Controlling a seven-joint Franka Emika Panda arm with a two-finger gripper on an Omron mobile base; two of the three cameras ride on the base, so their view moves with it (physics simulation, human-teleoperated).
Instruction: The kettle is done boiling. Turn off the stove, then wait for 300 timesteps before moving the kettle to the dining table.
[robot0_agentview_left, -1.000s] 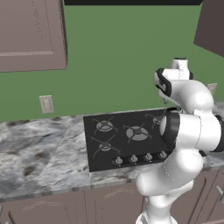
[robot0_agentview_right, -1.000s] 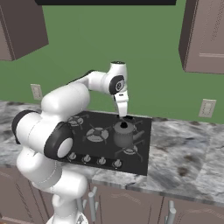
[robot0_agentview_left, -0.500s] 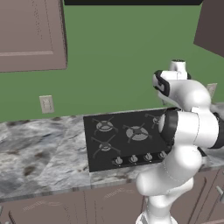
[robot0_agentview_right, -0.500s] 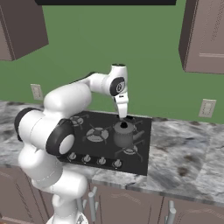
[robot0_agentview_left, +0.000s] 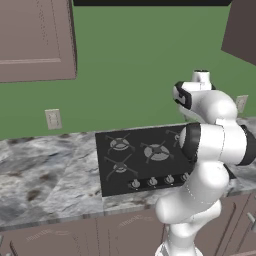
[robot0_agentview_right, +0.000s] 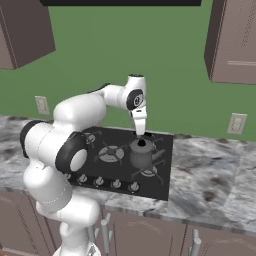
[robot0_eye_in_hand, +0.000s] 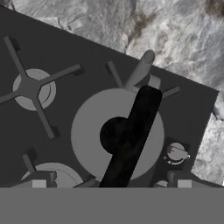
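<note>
Kettle (robot0_agentview_right: 141, 153) sits on a burner of the stove (robot0_agentview_right: 160, 165), directly beneath the pincer (robot0_agentview_right: 140, 133), whose tips stand apart with nothing between them, hanging just above the black handle. Going left to right in the right base view: off to the pincer's left lie the other burners, under it the kettle, and to its right the marble desk (robot0_agentview_right: 210, 175) runs away past the cooktop's edge, with a wall socket (robot0_agentview_right: 235, 124) above it. Toward the robot from the pincer, along the stove's near edge, is the row of knobs (robot0_agentview_right: 107, 183)

In the hand view the kettle (robot0_eye_in_hand: 117, 133) lies right in front of the pincer, its black handle (robot0_eye_in_hand: 131, 135) crossing the round lid and its spout (robot0_eye_in_hand: 141, 69) pointing away toward the marble. A second burner (robot0_eye_in_hand: 29, 87) lies to the pincer's left, and one knob (robot0_eye_in_hand: 176, 153) shows to its right

Judging from this pose, the hand looks lined up on the kettle rather than on the knobs, and I cannot tell from these pictures whether the burner is off. Risk one: lifting the kettle before the stove is off, or before the wait has run, would break the order of the task. Risk two: the handle runs slantwise under the hand, so jaws closing across the wrong axis could pinch only its edge and let the kettle tip or slide off the grate. A descent slightly off centre could also knock the lid or spout and push the kettle toward the cooktop's edge
</note>
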